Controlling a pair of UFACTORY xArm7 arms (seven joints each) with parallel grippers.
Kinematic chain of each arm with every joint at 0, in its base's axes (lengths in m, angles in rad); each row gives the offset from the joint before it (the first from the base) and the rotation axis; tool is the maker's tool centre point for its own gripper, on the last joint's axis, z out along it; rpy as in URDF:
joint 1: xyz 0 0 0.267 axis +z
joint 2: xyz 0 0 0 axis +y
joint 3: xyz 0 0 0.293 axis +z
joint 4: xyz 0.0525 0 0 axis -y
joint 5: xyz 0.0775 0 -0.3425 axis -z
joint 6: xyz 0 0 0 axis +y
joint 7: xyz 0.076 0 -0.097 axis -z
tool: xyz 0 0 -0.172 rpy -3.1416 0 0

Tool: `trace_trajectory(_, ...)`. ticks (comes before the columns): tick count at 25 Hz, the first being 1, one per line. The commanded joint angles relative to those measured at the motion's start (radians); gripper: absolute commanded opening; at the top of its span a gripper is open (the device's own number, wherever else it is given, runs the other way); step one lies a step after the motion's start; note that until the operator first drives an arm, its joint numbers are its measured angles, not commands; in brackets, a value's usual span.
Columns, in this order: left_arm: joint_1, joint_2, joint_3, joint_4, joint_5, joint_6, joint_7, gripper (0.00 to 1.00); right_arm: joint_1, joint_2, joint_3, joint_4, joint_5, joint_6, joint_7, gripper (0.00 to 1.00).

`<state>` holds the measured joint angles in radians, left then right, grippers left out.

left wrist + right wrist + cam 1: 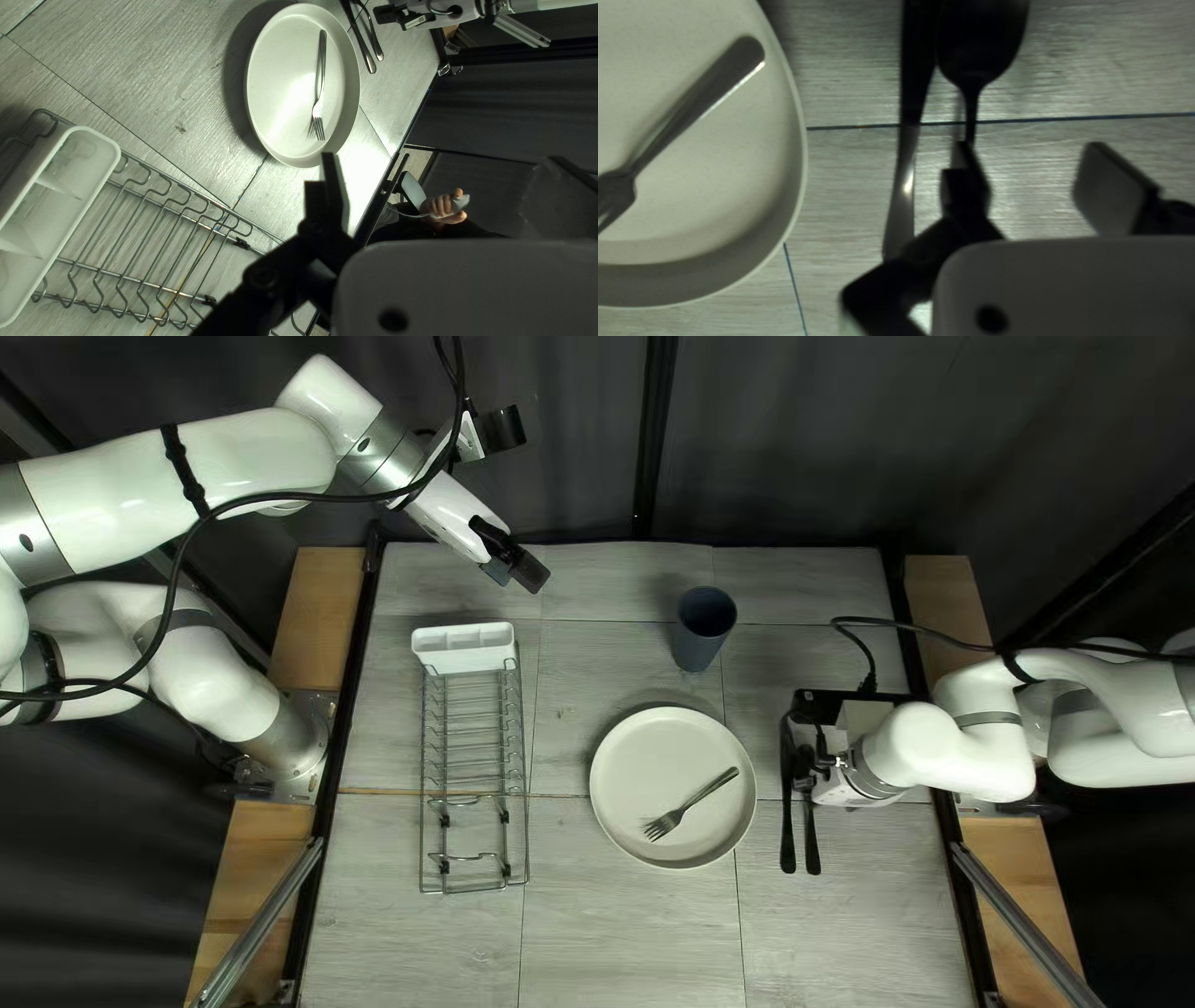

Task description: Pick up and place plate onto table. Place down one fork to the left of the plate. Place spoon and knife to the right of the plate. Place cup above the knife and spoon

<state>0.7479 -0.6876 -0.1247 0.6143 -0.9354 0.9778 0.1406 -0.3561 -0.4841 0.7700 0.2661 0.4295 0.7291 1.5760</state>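
Observation:
The pale plate (644, 761) lies on the table with a fork (691, 803) slanting across it. To its right the knife (789, 835) and the spoon (812, 845) lie side by side, the knife nearer the plate. My right gripper (805, 770) hangs low over them and is open. In the right wrist view the spoon (978, 42) runs under one finger (966, 186), the knife (906, 154) lies beside it, and nothing is gripped. The dark cup (705, 627) stands upright beyond the plate. My left gripper (513, 565) is raised at the back, open and empty.
A wire dish rack (471, 775) with a white cutlery caddy (464, 646) at its far end takes up the left of the table. In the left wrist view a person's hand (444, 205) holding a small controller shows past the table's edge.

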Motion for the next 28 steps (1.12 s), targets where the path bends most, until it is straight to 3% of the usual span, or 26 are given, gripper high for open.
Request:
trace_trajectory(1, 0.0, 0.0, 0.0, 0.0, 0.0, 0.0, 0.0, 1.0, -0.02, -0.053, -0.021, 0.107, -0.106, 0.156, -0.047, 1.0)
trace_trajectory(7, 0.0, 0.0, 0.0, 0.0, 0.0, 0.0, 0.0, 1.0, -0.089, 0.133, -0.027, 0.355, -0.336, 0.238, -0.327, 1.0)
trace_trajectory(9, 0.0, 0.0, 0.0, 0.0, 0.0, 0.0, 0.0, 1.0, -0.086, 0.164, -0.049, 0.37, -0.352, 0.223, -0.429, 1.0)
trace_trajectory(19, 0.0, 0.0, 0.0, 0.0, 0.0, 0.0, 0.0, 1.0, -0.086, 0.164, -0.049, 0.37, -0.352, 0.223, -0.429, 1.0)
trace_trajectory(21, 0.0, 0.0, 0.0, 0.0, 0.0, 0.0, 0.0, 1.0, -0.082, 0.227, -0.066, 0.391, -0.374, 0.198, -0.563, 1.0)
trace_trajectory(24, 0.0, 0.0, 0.0, 0.0, 0.0, 0.0, 0.0, 1.0, -0.079, 0.362, -0.13, 0.466, -0.378, 0.235, -1.061, 1.0)
trace_trajectory(28, 0.0, 0.0, 0.0, 0.0, 0.0, 0.0, 0.0, 1.0, -0.079, 0.362, -0.13, 0.466, -0.378, 0.235, -1.061, 1.0)
